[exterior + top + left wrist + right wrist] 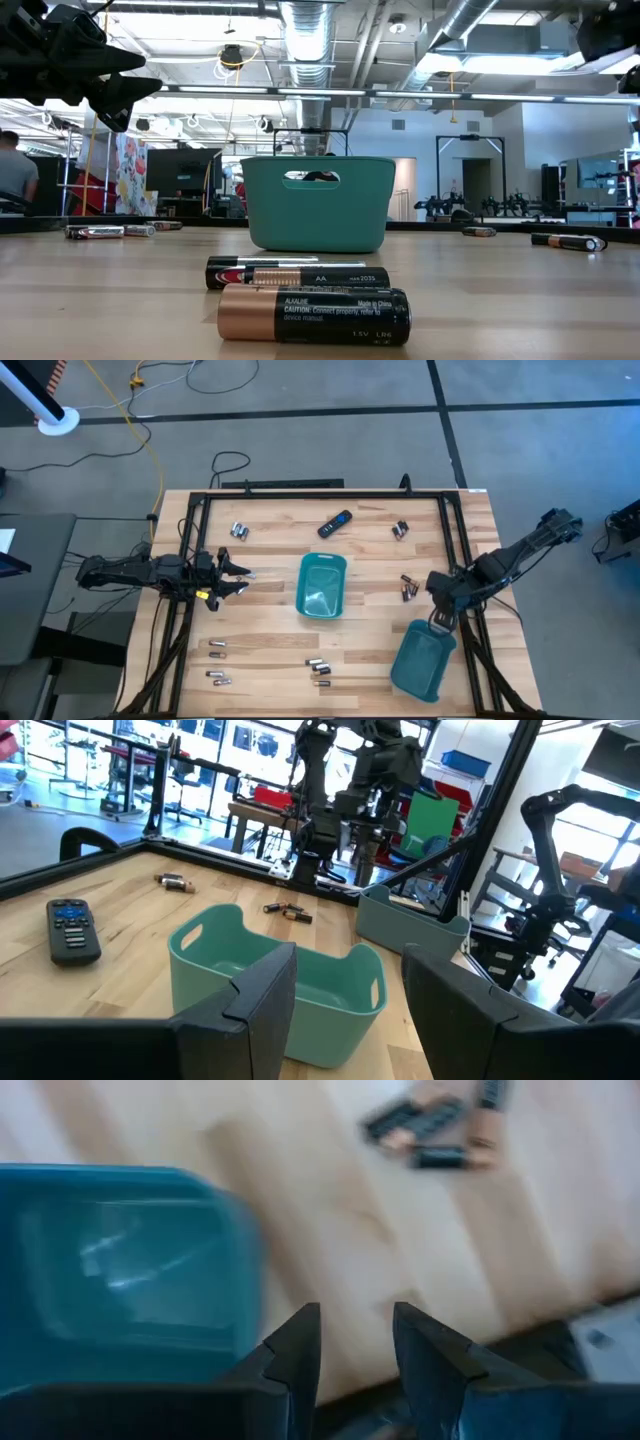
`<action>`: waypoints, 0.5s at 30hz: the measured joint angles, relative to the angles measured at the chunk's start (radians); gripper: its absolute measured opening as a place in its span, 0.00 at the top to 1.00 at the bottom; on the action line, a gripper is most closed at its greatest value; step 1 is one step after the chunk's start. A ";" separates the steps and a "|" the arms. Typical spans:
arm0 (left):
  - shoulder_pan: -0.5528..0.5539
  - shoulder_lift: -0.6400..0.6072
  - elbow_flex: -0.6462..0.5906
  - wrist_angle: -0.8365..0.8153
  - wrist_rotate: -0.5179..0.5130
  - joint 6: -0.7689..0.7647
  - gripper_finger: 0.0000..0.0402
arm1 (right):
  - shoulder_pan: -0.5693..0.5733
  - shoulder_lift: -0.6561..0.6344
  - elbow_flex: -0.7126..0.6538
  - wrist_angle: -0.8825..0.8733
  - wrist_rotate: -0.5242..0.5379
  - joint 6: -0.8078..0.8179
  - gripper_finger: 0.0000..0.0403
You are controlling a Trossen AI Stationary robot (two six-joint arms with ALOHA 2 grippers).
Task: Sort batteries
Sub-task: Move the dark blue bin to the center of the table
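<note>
The batteries lay scattered in small clusters around the central teal tray [322,585], which served as the landmark on the wooden table [270,535]; they were short cylinders, some silvery-grey, others dark with coppery ends. In the low view the nearest battery [313,314] showed a coppery band at one end and a black body printed with white lettering, and a second one [297,273] just behind it carried an "AA" mark. One pair [239,531] lay beyond the tray toward the left arm's side; another [400,530] lay beyond it toward the right arm's side, and a dark coppery group [408,588] sat beside the tray on that side. Nearer the table's front edge, a cluster [318,667] lay in front of the tray, with more [218,650] further toward the left arm's side. A black remote [335,523] rested beyond the tray.

The left gripper [238,579] hovered beside the tray over the table's left part, its fingers [262,995] partly open and empty. The right gripper [440,622] hung above the far rim of a second teal tray [422,660], which stood well apart from the central one at the front right; its fingers [300,1345] stood narrowly apart, holding nothing.
</note>
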 joint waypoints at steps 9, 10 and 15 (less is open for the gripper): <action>0.000 0.000 0.000 0.000 0.000 0.000 0.56 | 0.147 0.122 0.000 0.103 -0.001 0.004 0.64; 0.000 0.000 0.000 0.000 0.000 0.000 0.56 | 0.157 0.139 0.000 0.104 -0.001 0.002 0.64; 0.000 0.000 0.000 0.000 0.000 0.000 0.56 | 0.186 0.217 0.000 0.110 -0.002 -0.001 0.64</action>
